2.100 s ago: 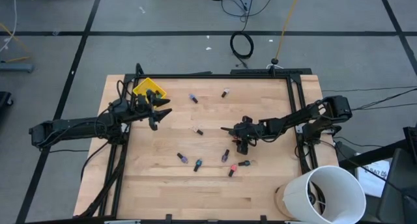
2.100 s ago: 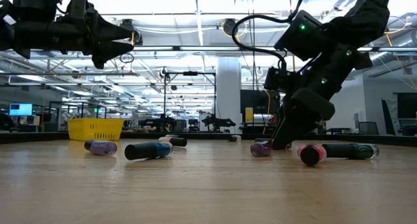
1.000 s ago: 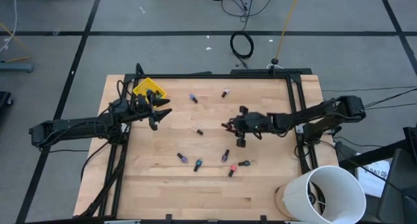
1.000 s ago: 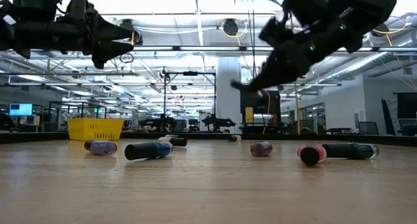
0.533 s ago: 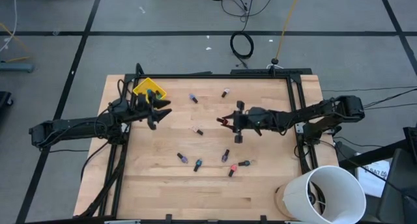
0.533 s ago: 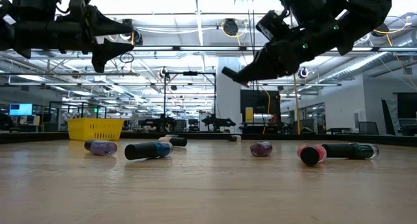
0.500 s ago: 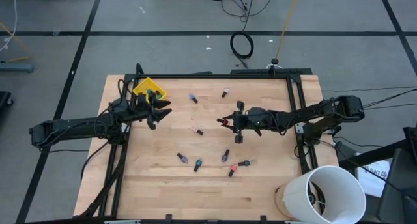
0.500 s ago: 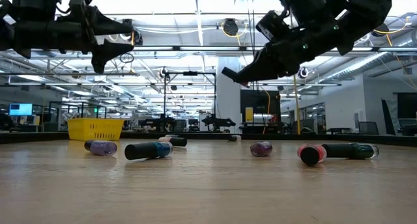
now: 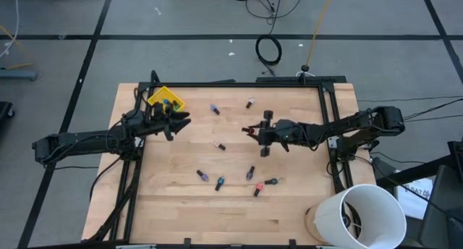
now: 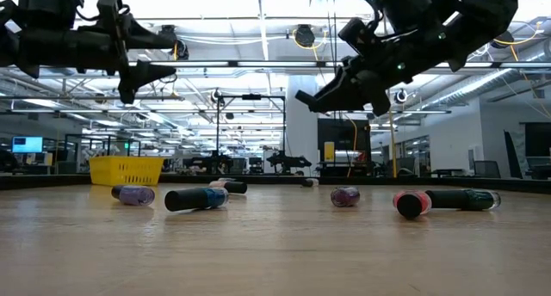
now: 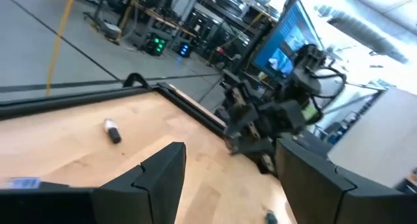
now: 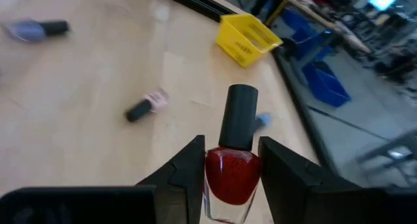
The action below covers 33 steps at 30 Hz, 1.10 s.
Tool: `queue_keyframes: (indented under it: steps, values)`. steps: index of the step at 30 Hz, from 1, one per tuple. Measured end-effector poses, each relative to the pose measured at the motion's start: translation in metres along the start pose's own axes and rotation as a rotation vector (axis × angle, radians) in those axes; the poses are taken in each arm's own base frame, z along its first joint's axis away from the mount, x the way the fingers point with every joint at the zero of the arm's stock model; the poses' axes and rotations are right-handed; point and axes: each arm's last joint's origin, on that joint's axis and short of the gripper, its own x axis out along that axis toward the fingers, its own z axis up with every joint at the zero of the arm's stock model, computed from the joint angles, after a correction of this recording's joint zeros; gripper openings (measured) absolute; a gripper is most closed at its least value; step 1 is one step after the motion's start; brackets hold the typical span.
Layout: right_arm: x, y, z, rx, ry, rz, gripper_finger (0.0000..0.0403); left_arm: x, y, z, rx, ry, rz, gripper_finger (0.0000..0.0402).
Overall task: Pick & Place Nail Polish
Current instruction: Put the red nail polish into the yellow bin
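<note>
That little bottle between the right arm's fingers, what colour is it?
Glittery red with a black cap: the nail polish bottle, clearest in the right wrist view.

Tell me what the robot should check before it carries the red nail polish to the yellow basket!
1. Red bottle gripped between the right gripper's fingers: ok.
2. Bottle lifted clear of the table: ok, the low view shows the right gripper high up.
3. Yellow bin in sight: ok, at the table's far left corner.
4. Way to the bin free: not ok, the left gripper hangs beside it, fingers open.
5. Room inside the bin: ok.
</note>
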Motion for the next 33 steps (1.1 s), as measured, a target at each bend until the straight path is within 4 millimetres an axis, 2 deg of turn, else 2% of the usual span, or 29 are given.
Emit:
queue_keyframes:
  steps: [6, 14, 19, 24, 30, 33]
  values:
    - [-0.001, 0.001, 0.0, -0.033, 0.023, -0.038, 0.0113, 0.001, -0.005, -0.004, -0.012, 0.036, -0.042, 0.023]
    - [-0.001, 0.002, 0.004, -0.053, -0.006, -0.044, 0.0113, 0.01, -0.004, -0.016, -0.054, 0.017, 0.113, 0.023]
    - [-0.001, 0.002, 0.005, -0.04, -0.02, -0.046, 0.0113, 0.021, -0.005, -0.024, -0.115, 0.024, 0.106, 0.023]
    - [0.0, 0.004, 0.005, -0.046, -0.02, -0.039, 0.0113, 0.048, -0.015, -0.028, -0.104, 0.104, 0.111, 0.023]
    - [0.002, 0.012, 0.003, -0.103, -0.008, -0.023, 0.0113, 0.099, -0.029, -0.026, -0.068, 0.149, 0.123, 0.023]
    - [0.001, 0.014, 0.004, -0.132, 0.017, -0.07, 0.0113, 0.124, -0.033, -0.029, -0.068, 0.199, 0.088, 0.023]
